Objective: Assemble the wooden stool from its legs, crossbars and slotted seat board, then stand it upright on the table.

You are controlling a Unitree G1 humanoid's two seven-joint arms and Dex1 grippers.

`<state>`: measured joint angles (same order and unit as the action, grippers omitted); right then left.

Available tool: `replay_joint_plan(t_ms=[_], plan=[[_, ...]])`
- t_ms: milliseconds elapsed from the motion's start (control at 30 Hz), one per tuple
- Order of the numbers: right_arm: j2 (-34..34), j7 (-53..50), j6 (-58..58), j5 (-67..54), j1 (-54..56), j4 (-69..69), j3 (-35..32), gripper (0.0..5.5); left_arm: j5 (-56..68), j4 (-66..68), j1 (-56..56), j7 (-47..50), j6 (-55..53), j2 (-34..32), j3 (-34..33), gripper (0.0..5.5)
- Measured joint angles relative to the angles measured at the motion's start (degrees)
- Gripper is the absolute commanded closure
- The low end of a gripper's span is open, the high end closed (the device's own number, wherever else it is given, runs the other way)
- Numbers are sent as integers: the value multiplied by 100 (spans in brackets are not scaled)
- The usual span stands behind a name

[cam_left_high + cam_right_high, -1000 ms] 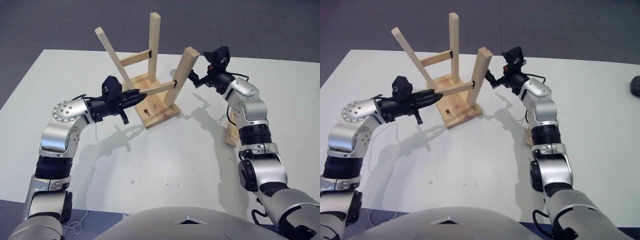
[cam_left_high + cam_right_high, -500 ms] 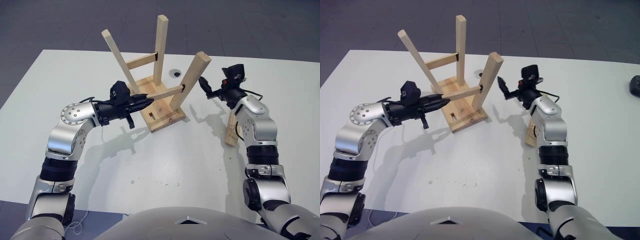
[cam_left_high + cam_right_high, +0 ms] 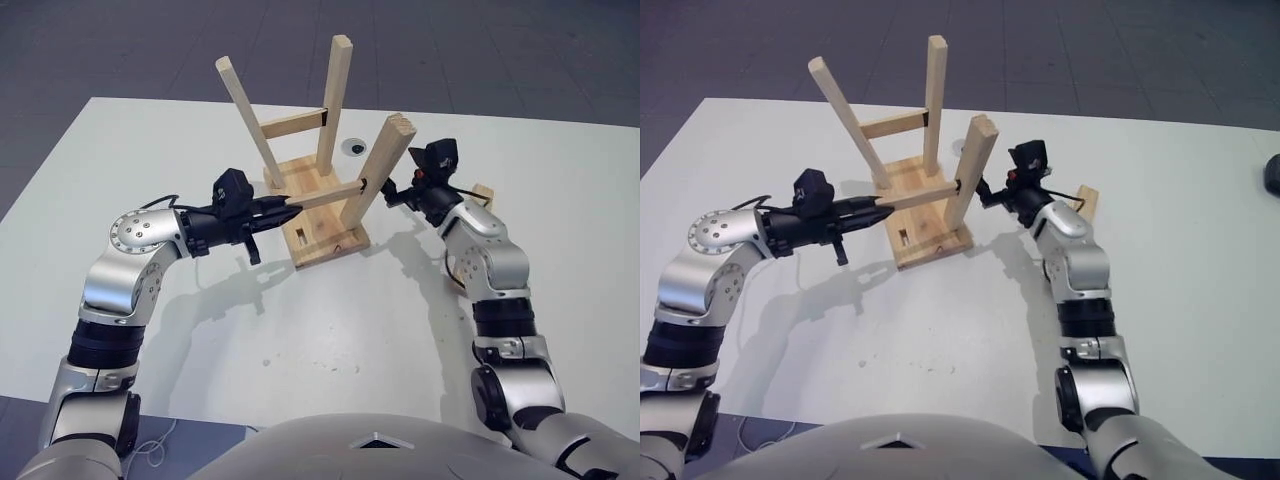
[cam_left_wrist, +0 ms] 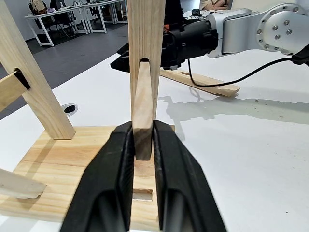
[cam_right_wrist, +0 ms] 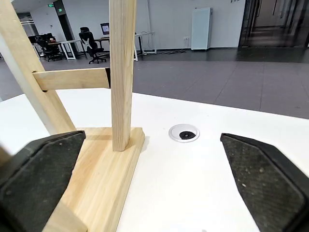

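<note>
Wooden crossbar [image 4: 142, 99] — left pincer [image 4: 143, 133] grips.

No writing, label or number is legible on the stool [image 3: 318, 222] or table [image 3: 330, 320]; a green wall sign [image 5: 50, 5] is too small to read.

The seat board [image 4: 58, 162] and legs [image 3: 378, 168] are pale, bare-looking wood with visible grain, the fingers [image 4: 108, 186] matt black, probably plastic, the tabletop [image 3: 330, 320] smooth white.

loose leg [image 3: 1087, 203] mostly behind right arm [image 3: 1072, 250], stool leg [image 5: 121, 72] top cropped
</note>
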<state>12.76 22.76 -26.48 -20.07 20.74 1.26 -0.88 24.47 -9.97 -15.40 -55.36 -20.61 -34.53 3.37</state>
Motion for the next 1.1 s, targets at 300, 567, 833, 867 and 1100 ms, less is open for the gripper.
replay_joint_plan(t_ms=[300,567,833,867,1100], plan=[[165,148,-367,-657,354,-340,-757,10,-68,-183,-42,116,-177,-7,100,507],[333,161,-57,-496,326,-108,-904,10,-54,-302,-170,-37,-405,-114,94,507],[343,-1147,347,358,384,625,-1145,10,-54,-331,-250,-56,-448,-118,80,507],[371,-1363,408,469,415,751,-1240,10,-51,-331,-253,-55,-448,-118,76,507],[189,-1677,557,638,456,774,-1113,10,-54,-333,-259,-48,-427,-110,57,507]])
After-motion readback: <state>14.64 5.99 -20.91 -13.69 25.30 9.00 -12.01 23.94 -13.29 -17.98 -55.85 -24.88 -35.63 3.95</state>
